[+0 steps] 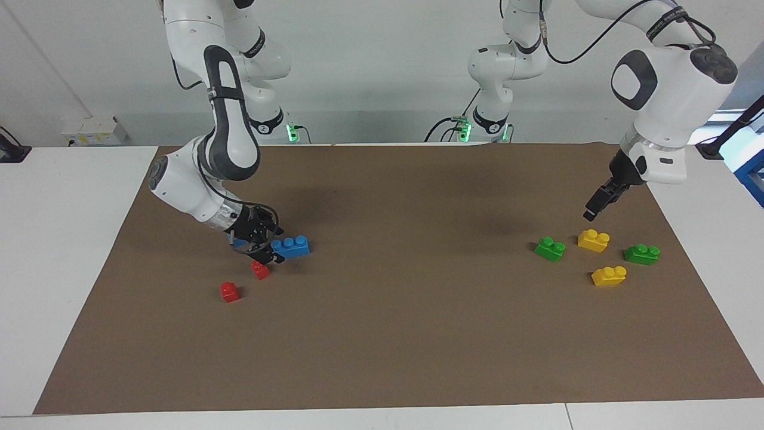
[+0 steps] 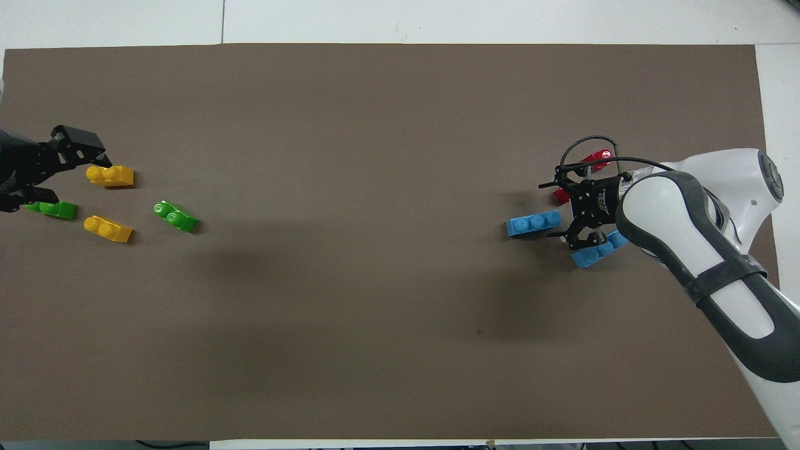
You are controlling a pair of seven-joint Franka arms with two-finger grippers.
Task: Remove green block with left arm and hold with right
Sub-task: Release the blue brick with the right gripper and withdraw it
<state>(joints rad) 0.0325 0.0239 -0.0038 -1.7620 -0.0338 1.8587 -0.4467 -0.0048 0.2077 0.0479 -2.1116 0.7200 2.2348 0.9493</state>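
Observation:
The bright green block (image 1: 550, 248) lies alone on the brown mat toward the left arm's end; it also shows in the overhead view (image 2: 175, 216). My left gripper (image 1: 595, 209) hangs raised above the mat, open and empty, over the spot by a yellow brick (image 1: 593, 240). It is apart from the green block. In the overhead view the left gripper (image 2: 59, 175) sits at the mat's edge. My right gripper (image 1: 264, 251), with a cable loop at its wrist, is low and open among the blue bricks (image 1: 291, 246) at the right arm's end, also seen from overhead (image 2: 558, 212).
A darker green brick (image 1: 641, 254) and a second yellow brick (image 1: 609, 275) lie near the green block. Two red bricks (image 1: 229, 291) (image 1: 260, 270) and a second blue brick (image 2: 599, 249) lie by the right gripper. The brown mat (image 1: 406, 334) covers the table.

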